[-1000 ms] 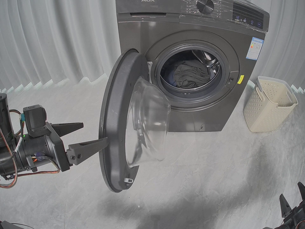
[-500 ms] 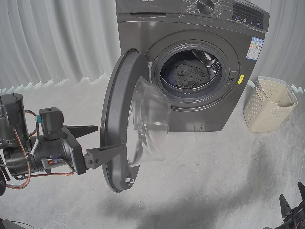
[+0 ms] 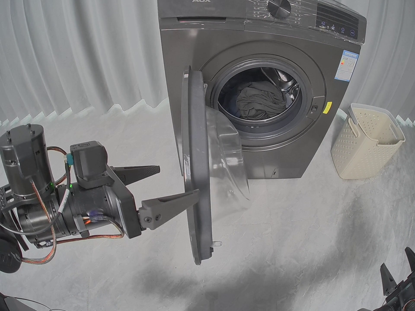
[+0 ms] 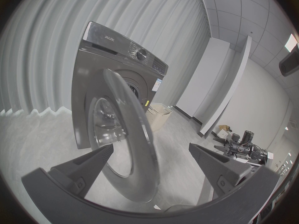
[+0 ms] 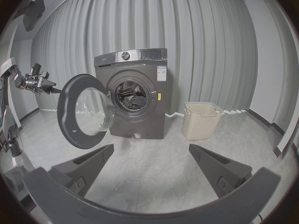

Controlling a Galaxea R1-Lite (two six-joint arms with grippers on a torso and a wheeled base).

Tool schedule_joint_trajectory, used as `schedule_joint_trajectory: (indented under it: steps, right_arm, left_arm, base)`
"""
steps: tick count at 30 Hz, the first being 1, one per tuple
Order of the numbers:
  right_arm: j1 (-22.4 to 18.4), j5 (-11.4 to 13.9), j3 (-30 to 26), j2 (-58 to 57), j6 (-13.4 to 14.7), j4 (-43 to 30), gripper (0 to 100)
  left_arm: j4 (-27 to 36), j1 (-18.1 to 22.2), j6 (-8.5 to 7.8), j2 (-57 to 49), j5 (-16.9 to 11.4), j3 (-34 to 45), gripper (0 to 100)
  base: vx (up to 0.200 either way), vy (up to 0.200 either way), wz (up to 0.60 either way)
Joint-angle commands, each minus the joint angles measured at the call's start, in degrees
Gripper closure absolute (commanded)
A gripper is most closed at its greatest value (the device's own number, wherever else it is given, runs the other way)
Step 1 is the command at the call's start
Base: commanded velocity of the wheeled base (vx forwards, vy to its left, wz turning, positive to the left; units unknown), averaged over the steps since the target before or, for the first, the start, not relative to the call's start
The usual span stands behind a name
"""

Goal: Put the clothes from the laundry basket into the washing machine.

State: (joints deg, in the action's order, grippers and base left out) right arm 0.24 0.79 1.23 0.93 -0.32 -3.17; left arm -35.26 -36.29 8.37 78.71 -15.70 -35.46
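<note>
The grey washing machine [image 3: 259,26] stands ahead with dark clothes [image 3: 259,100] piled in its drum. Its round door [image 3: 196,169] is half swung, edge-on to me. My left gripper [image 3: 177,180] is open at the door's outer side, and its near fingertip [image 3: 194,193] touches the door rim. The left wrist view has the door [image 4: 134,134] between the open fingers. A cream laundry basket [image 3: 367,143] sits on the floor right of the machine; its inside is partly visible. Low at the right, my right gripper [image 3: 395,266] is open and holds nothing; its wrist view takes in the machine [image 5: 134,63] and basket [image 5: 201,120].
Pale pleated curtains [image 3: 78,44] hang behind the machine. Grey floor [image 3: 281,247] lies open between me and the machine. In the left wrist view a white partition [image 4: 224,91] and some equipment [image 4: 243,143] stand far off to the side.
My left gripper has moved right against the door. The door has swung from wide open to edge-on, toward the drum opening. The right arm has not moved.
</note>
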Motion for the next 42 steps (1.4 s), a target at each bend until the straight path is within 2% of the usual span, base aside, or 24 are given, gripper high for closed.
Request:
schedule_joint_trajectory:
  steps: [1, 4, 8, 10, 18, 20, 28, 42]
  right_arm:
    - [0.0, 0.1, 0.0, -0.9, 0.0, 0.0, 0]
    - [0.0, 0.1, 0.0, -0.9, -0.1, 0.0, 0]
    - [0.0, 0.1, 0.0, -0.9, -0.1, -0.1, 0]
    - [0.0, 0.1, 0.0, -0.9, 0.0, 0.0, 0]
    - [0.0, 0.1, 0.0, -0.9, 0.1, -0.1, 0]
    - [0.0, 0.1, 0.0, -0.9, 0.1, 0.0, 0]
    - [0.0, 0.1, 0.0, -0.9, 0.2, 0.0, 0]
    - [0.0, 0.1, 0.0, -0.9, 0.2, 0.0, 0]
  left_arm:
    - [-1.6, 3.2, 0.15, -1.2, 0.6, 0.9, 0]
    - [-1.7, 5.9, -0.46, -0.8, 1.9, 0.7, 0]
    - [-1.7, 6.6, -3.80, 2.6, 6.9, 0.9, 0]
    - [-1.9, 6.5, -4.33, 4.3, 7.7, 0.6, 0]
    - [-6.2, 5.4, -4.42, 10.0, 7.9, -1.9, 0]
    - [-8.4, 3.8, -4.33, 12.5, 8.1, -3.6, 0]
    - [-10.7, -1.3, -3.80, 18.9, 9.5, -9.4, 0]
    - [-12.4, -3.1, -3.63, 27.9, 9.5, -19.5, 0]
  base:
    - [0.000, 0.000, 0.00]
    - [0.000, 0.000, 0.00]
    - [0.000, 0.000, 0.00]
    - [0.000, 0.000, 0.00]
    - [0.000, 0.000, 0.00]
    - [0.000, 0.000, 0.00]
    - [0.000, 0.000, 0.00]
    - [0.000, 0.000, 0.00]
